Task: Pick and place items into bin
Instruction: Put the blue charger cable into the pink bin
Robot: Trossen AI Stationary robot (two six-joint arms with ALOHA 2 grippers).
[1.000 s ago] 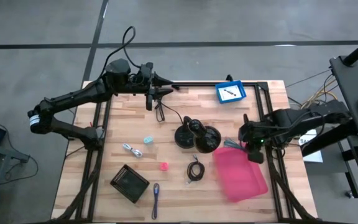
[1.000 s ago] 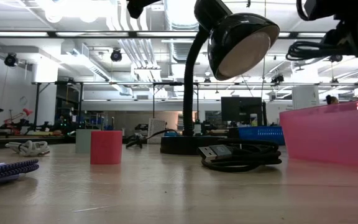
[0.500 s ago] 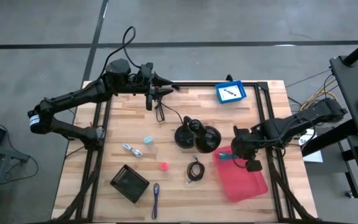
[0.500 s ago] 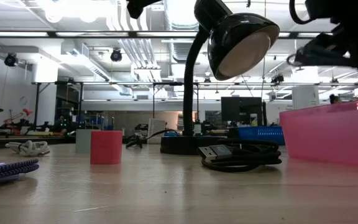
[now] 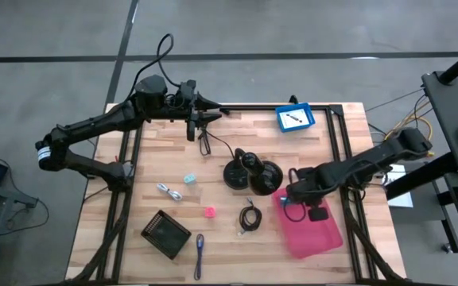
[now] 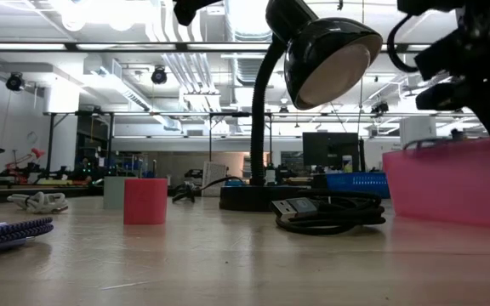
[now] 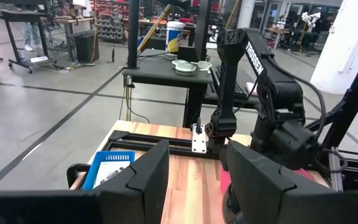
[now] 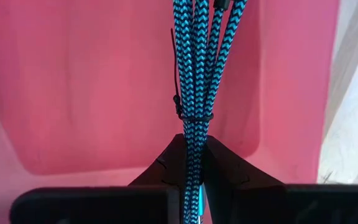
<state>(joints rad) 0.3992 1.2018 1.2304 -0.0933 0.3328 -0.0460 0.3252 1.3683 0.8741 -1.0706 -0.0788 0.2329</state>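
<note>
My right gripper is over the far end of the pink bin and is shut on a bundle of blue-and-black braided cable. My left gripper waits open at the table's far edge, touching nothing. Lying on the wood are the coiled black cable, the pink cube, the pale-blue cube, the white bundled cable and the purple braided cable. The low view shows the right gripper above the bin's wall. My right gripper pinches the braided cable bundle between its two fingers, just behind its black tie. The fingers come from above, pointing down into the bin, and lie along the strands. The bundle hangs ahead of them against the bin's pink inside.
A black desk lamp stands mid-table, just left of the bin, with its head high in the low view. A blue tray sits at the far right, and a black mesh square near the front left.
My right gripper has lowered the braided cable over the far end of the pink bin, beside the lamp. It has stayed shut on the cable throughout.
</note>
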